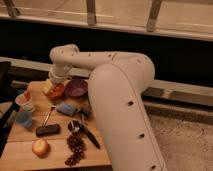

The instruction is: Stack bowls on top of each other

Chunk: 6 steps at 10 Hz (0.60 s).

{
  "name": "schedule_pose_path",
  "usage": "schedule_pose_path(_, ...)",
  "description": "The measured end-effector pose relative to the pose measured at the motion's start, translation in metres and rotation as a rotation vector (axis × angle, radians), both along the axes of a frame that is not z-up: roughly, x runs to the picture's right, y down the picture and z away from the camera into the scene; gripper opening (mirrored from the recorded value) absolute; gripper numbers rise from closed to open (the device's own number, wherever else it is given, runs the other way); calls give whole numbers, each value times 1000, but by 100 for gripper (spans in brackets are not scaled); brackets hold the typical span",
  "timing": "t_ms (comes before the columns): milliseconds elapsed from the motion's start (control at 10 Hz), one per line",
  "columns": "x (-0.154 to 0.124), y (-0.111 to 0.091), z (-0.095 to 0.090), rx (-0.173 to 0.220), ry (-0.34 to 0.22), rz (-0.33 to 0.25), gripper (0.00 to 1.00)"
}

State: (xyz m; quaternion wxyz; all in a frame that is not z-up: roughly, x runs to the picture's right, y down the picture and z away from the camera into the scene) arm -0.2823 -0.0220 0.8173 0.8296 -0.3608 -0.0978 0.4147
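Indoor robot test space, lab-like rather than a home: a wooden table (17, 142) laid with cups (23, 101), bowls (77, 87) and food, a metal railing (91, 12) behind, and speckled floor (187, 145). The gripper (53, 86) hangs over the orange bowl (56, 93).

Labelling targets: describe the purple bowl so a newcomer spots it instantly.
On the wooden table, look to the far edge, below the white arm. The gripper hangs at the orange bowl. The purple bowl sits right beside it, the only purple dish there.

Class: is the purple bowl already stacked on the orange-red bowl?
No: the purple bowl sits on the table beside the orange-red bowl, with the gripper at the orange-red one.
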Motion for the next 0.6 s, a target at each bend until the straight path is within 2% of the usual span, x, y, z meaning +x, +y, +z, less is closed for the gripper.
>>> schedule_pose_path(300, -38, 14, 18, -27, -56, -52, 72)
schedule_pose_path(600, -58, 27, 39, -55, -102, -88, 72)
